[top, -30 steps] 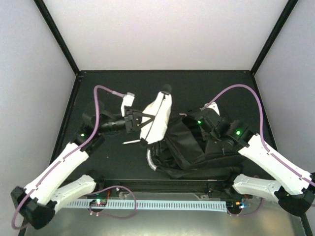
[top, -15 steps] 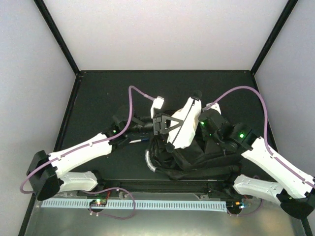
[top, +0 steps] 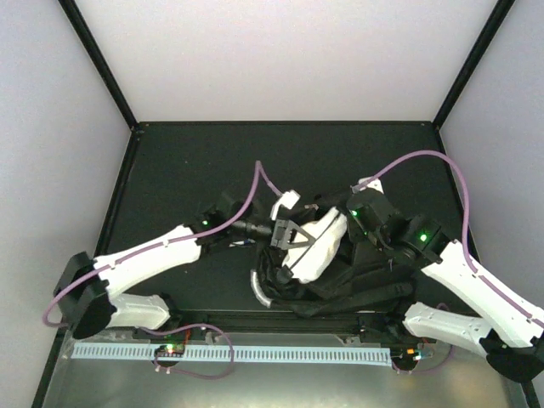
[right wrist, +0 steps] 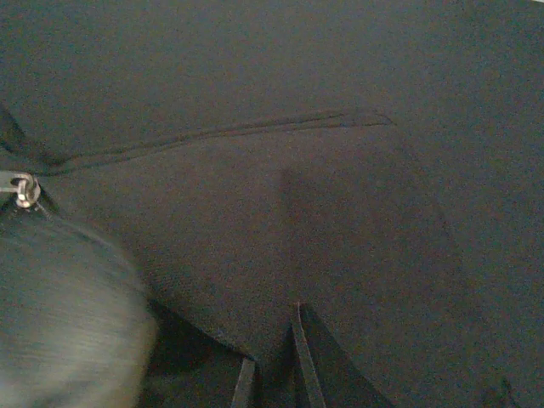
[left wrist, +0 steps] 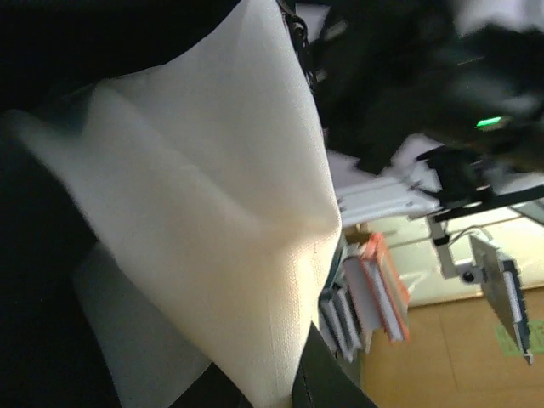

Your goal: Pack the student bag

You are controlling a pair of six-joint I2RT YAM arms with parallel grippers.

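Top external view gives you the student bag (top: pixel 340 285) lying on the near half of the dark table (top: pixel 187 161), roughly midway between the two arm bases and a little toward your right arm, a rumpled black heap with its grey curved handle (top: pixel 257 285) bowed out at its left edge. Your left gripper (top: pixel 289 240) reaches in from the left and has its fingers clenched on a whitish pouch (top: pixel 319 246), which lies tilted across the upper left part of the bag, one end toward the far right and the other near the handle. On the left wrist camera that pouch fills most of the frame as a pale, creased, woven surface with black fabric around it; the fingertips show at the bottom edge as two dark wedges pinching it. Your right gripper (top: pixel 355 228) sits low against the far right side of the bag, just beside the upper end of the pouch. Its claw looks clenched or nearly so: its fingers are hidden from above, but the right wrist camera shows their tips close together at the bottom centre, on close black fabric with a seam, a small metal zipper pull (right wrist: pixel 25 189) at the left edge and a grey blur in the lower left corner.
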